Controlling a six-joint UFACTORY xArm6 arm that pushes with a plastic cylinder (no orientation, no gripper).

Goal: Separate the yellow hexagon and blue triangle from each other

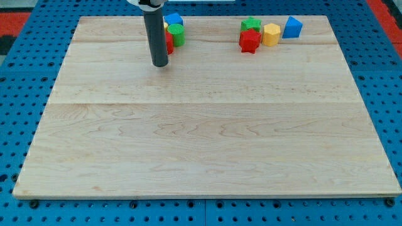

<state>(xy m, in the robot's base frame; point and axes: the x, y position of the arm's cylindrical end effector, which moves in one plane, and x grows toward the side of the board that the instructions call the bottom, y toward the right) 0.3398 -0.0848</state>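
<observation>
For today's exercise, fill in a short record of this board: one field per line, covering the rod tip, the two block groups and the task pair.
tip: my tip rests at the view's top left, just below the left cluster
left cluster: blue block, green cylinder, red block, partly hidden by the rod
right cluster: green star, red star, yellow hexagon, blue triangle
task pair: hexagon and triangle close together, not yet separated

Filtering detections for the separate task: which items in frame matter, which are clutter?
Job:
yellow hexagon
blue triangle, just to the hexagon's right
my tip, far to their left

Lying about:
green star
red star
green cylinder
blue block
red block and yellow block, mostly hidden behind the rod
</observation>
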